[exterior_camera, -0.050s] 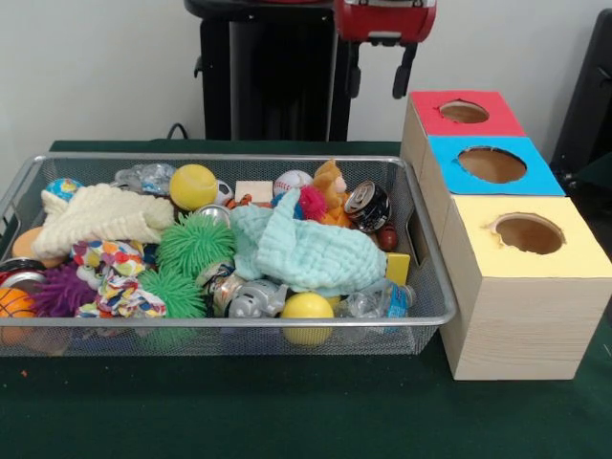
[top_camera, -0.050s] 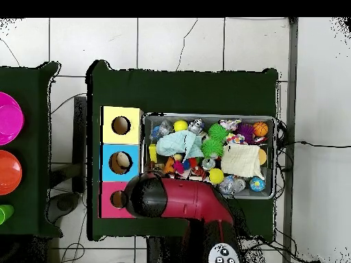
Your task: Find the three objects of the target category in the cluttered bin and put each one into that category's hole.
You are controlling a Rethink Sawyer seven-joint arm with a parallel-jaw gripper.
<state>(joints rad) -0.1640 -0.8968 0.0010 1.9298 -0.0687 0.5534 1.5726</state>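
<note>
The gripper hung with black fingers spread and empty behind the wire-mesh bin, where the targets (which category, I could not tell) lay tangled, so a grasp risked snagging the soft knitted cloth, or slipping off a spiky rubber ball or the smooth dented can.

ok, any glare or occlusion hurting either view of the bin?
Front view: even lighting, soft shadow under the wire bin, faint glint on the soda can. Overhead view: the arm covers part of the red box and a corner of the bin.
</note>
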